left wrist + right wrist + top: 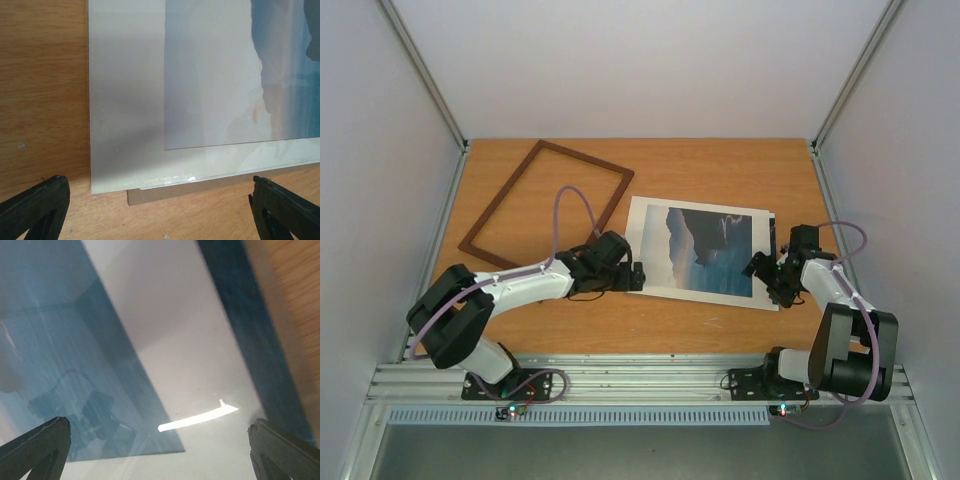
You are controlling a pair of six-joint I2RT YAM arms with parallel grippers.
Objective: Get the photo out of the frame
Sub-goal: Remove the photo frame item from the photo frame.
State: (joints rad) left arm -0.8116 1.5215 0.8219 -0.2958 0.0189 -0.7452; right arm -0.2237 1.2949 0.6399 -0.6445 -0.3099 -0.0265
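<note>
The frame, a thin reddish-brown rectangle, lies empty on the table at the back left. The photo, blue sea and dark cliffs, lies mid-table inside a white mat board, apart from the frame. My left gripper is open at the stack's left edge. In the left wrist view the photo, the mat and a brown backing board show ahead of the open left gripper. My right gripper is open over the stack's right edge. Its wrist view has the photo below the open right gripper.
A glossy surface over the mat gives glare and reflections. A dark blue strip runs along the stack's right edge beside bare wooden table. White walls enclose the table on three sides.
</note>
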